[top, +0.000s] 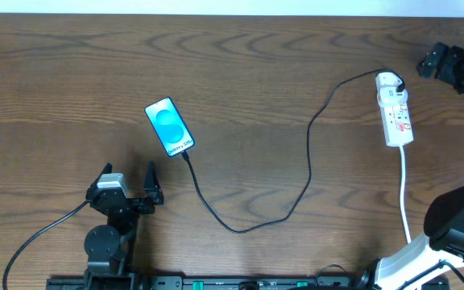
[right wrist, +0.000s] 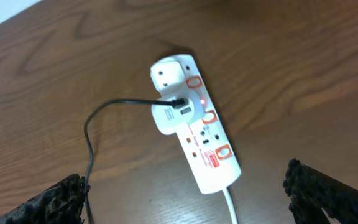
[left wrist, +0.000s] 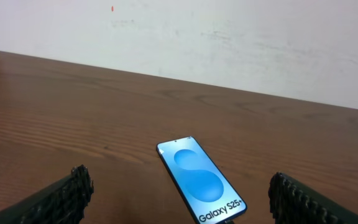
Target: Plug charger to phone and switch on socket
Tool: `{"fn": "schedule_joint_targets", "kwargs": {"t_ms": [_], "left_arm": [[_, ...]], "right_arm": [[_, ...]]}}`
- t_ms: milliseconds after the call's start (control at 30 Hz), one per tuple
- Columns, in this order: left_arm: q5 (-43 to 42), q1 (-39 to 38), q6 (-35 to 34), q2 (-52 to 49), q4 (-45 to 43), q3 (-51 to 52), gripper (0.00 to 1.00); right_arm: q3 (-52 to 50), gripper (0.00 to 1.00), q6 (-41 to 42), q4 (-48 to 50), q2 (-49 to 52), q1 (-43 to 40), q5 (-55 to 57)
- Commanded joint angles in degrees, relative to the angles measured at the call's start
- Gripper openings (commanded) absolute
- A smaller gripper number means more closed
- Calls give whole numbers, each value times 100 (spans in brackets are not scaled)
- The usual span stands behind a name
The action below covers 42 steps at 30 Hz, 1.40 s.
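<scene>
The phone (top: 169, 126) lies face up on the table with its blue screen lit. It also shows in the left wrist view (left wrist: 201, 180). The black charger cable (top: 309, 153) runs from the phone's lower edge in a loop to a white adapter (right wrist: 169, 115) plugged into the socket (top: 395, 109). In the right wrist view a small red light glows on the socket (right wrist: 197, 127). My left gripper (top: 127, 176) is open and empty just below the phone, which lies ahead of its fingers (left wrist: 179, 186). My right gripper (top: 435, 60) is open and empty to the right of the socket's far end, its fingers (right wrist: 184, 183) wide apart.
The socket's white cord (top: 405, 193) runs down toward the right arm's base (top: 457, 221). A thick black robot cable (top: 39, 234) trails left from the left arm. The charger cable's loop (top: 236, 229) lies near the table's front edge. A white wall (left wrist: 229, 37) stands behind the table.
</scene>
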<state>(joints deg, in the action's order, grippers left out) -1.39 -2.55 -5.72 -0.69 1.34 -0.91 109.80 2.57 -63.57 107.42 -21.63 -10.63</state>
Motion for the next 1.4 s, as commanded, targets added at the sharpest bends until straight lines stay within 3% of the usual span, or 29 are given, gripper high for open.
{"fn": "schedule_joint_targets", "kwargs": {"t_ms": [0,733,1367], "left_arm": [[79,35,59,46,271,68,93],[79,35,59,46,271,68,93],[79,35,59,46,271,68,93]], "right_arm": [[20,99,37,90,-61,240,0],[-411,99,33,868,-828,802,304],[-5993,99,170,5480,-3257,822,256]]}}
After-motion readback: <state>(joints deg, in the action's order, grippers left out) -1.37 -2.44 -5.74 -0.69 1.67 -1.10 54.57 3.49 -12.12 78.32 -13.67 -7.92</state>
